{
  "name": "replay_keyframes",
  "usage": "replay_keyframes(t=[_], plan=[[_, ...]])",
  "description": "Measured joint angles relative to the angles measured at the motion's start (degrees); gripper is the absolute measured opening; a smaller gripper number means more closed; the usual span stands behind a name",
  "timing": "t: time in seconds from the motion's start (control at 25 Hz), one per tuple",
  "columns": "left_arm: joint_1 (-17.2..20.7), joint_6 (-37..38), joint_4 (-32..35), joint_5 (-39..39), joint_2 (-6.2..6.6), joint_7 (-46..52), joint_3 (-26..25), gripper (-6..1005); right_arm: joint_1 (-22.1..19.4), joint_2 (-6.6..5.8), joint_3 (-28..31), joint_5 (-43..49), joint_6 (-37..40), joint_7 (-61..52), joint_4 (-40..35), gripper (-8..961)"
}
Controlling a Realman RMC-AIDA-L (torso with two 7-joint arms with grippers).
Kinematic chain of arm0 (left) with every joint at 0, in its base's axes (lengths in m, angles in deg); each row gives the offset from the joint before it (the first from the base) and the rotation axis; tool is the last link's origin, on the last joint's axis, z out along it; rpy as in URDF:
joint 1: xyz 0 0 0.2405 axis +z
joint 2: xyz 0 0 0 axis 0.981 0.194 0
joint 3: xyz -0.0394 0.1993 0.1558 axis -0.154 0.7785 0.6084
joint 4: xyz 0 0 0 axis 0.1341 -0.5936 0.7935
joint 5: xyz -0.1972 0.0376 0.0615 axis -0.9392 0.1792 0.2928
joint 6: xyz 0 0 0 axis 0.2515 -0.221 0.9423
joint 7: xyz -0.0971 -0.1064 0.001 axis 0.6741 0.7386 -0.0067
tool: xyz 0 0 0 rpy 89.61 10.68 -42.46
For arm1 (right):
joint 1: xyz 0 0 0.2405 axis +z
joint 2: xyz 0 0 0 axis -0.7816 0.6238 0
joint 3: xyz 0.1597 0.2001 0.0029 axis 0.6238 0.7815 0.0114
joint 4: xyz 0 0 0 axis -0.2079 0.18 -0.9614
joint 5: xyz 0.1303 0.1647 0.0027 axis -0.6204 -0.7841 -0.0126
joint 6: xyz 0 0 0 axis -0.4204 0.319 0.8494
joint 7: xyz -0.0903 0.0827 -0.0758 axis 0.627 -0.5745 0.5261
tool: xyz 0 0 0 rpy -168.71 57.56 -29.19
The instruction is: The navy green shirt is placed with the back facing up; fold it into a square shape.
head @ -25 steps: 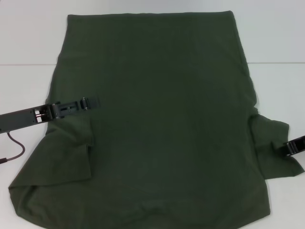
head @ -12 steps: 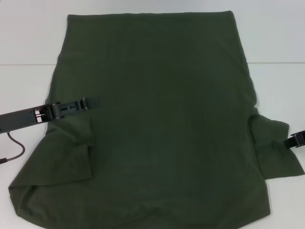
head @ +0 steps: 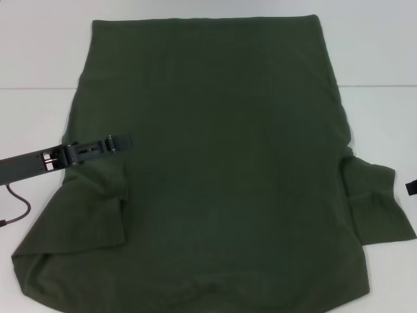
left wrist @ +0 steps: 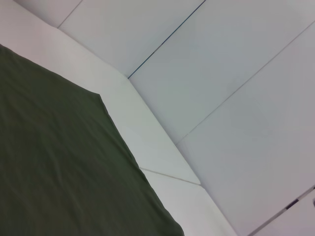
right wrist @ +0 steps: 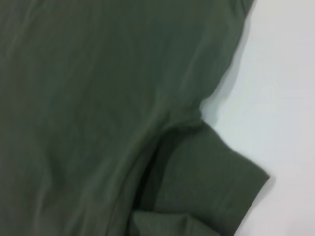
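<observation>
head view: navy green shirt (head: 215, 169) spread flat across white bench (head: 39, 59), left sleeve already turned inward, right sleeve still sticking out. left pincer (head: 116, 143) held above shirt's left edge, spread or pressed together cannot tell. right pincer (head: 411, 187) barely visible at edge. most folding remaining.

One navy green shirt (head: 221, 163); one table (head: 39, 59); two tools: left tool (head: 117, 141), right tool (head: 411, 188).
</observation>
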Motion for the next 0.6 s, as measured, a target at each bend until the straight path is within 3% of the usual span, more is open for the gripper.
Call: replay_keyframes(t=[0.56,0.6], plan=[[0.3,0.1,0.0,-0.6,0.0,-0.2,0.0,902,0.1,0.37,0.1,0.1,1.2,1.0,0.1,111],[0.3,0.1,0.0,-0.6,0.0,-0.2,0.0,902,0.2,0.5,0.1,0.1,1.0,1.2,0.2,153]])
